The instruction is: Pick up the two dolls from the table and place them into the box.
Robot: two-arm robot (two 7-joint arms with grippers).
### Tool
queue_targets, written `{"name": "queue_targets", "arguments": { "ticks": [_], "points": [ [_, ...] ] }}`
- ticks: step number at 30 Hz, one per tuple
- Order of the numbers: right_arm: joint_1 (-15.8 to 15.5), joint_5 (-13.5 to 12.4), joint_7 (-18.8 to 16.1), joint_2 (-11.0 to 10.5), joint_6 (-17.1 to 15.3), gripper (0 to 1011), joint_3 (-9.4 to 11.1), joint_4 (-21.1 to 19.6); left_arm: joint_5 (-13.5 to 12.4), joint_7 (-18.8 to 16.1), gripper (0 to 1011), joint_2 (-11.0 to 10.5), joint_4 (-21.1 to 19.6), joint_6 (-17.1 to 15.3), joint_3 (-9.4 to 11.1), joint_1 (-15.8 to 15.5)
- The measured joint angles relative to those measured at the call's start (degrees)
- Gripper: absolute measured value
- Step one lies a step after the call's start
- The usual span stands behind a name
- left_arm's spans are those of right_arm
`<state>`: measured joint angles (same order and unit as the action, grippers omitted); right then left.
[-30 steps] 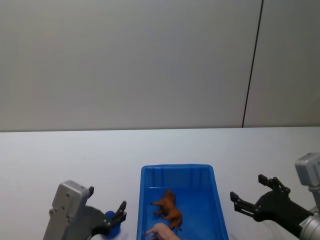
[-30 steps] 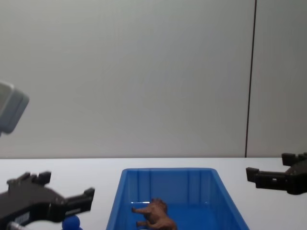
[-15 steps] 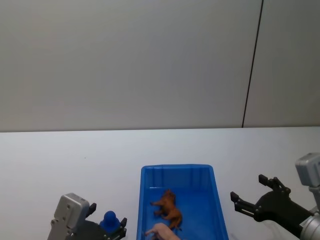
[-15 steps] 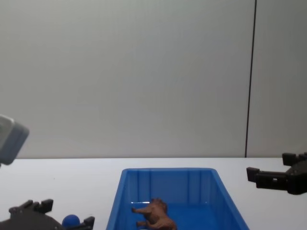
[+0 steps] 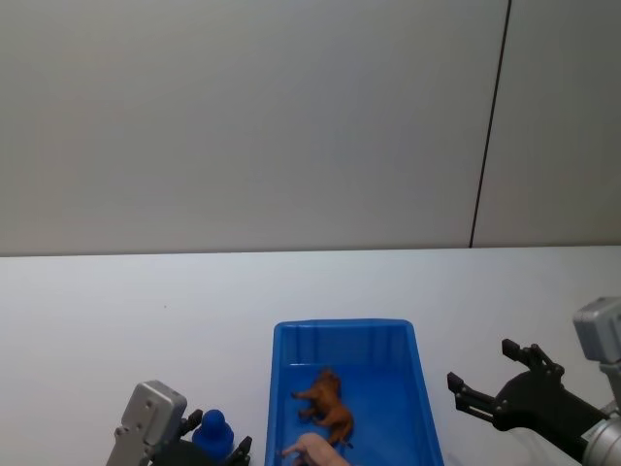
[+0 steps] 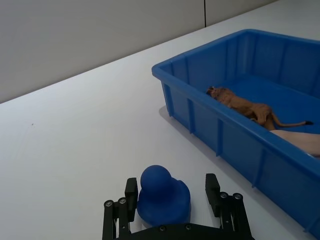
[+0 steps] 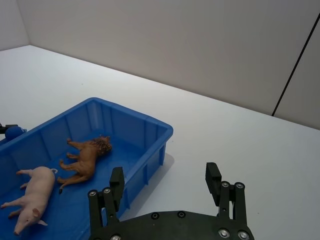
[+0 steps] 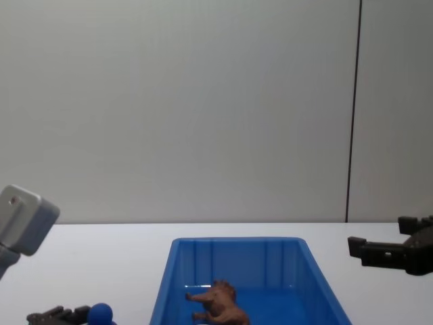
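The dark-blue doll (image 6: 162,196) with a round top stands on the white table just left of the box (image 5: 342,328), a large bright-blue bin. My left gripper (image 6: 171,189) is open and low at the table, one finger on each side of this doll; a gap shows beside at least one finger. The brown lion doll (image 5: 326,404) lies on its side inside the box, seen too in the left wrist view (image 6: 241,103) and the chest view (image 8: 216,302). My right gripper (image 7: 165,178) hovers open and empty above the table, right of the box.
A pink pig figurine (image 7: 31,194) lies in the box near the lion. The white table (image 5: 146,301) stretches wide to the left and behind the box, up to a grey wall. Bare table also lies right of the box under the right gripper.
My left gripper has dropped lower, so its fingers now flank the blue doll at table height. The right gripper, box and lion have not moved.
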<state>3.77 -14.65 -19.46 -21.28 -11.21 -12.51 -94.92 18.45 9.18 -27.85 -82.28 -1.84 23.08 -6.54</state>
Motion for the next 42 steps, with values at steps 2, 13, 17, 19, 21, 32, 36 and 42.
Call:
{"name": "queue_targets", "arguments": {
  "ticks": [2,13,17,19,21,32,36,42],
  "points": [
    [0.00,0.00,0.00,0.00,0.00,1001,0.00,0.00,-0.27,0.21,845,0.21,0.45,-0.52,0.00,-0.28],
    [0.00,0.00,0.00,0.00,0.00,1001,0.00,0.01,-1.32,0.57,534,0.80,1.77,-1.79,-0.22,-1.18],
    [0.00,0.00,0.00,0.00,0.00,1001,0.00,0.01,-1.67,0.56,497,0.83,1.55,-1.81,-0.46,-1.38],
    [0.00,0.00,0.00,0.00,0.00,1001,0.00,0.01,-1.85,0.53,484,0.82,1.10,-1.67,-0.63,-1.52],
    [0.00,0.00,0.00,0.00,0.00,1001,0.00,0.01,-2.03,0.51,473,0.82,0.73,-1.51,-0.75,-1.63],
    [0.00,0.00,0.00,0.00,0.00,1001,0.00,0.01,-4.11,1.59,404,1.89,-2.47,-0.18,-1.17,-3.79],
    [0.00,0.00,0.00,0.00,0.00,1001,0.00,0.01,-5.50,3.07,380,3.13,-3.25,0.31,-0.78,-5.21],
    [0.00,0.00,0.00,0.00,0.00,1001,0.00,0.01,-7.21,5.33,496,5.16,-3.48,1.04,0.13,-7.18]
  ]
}}
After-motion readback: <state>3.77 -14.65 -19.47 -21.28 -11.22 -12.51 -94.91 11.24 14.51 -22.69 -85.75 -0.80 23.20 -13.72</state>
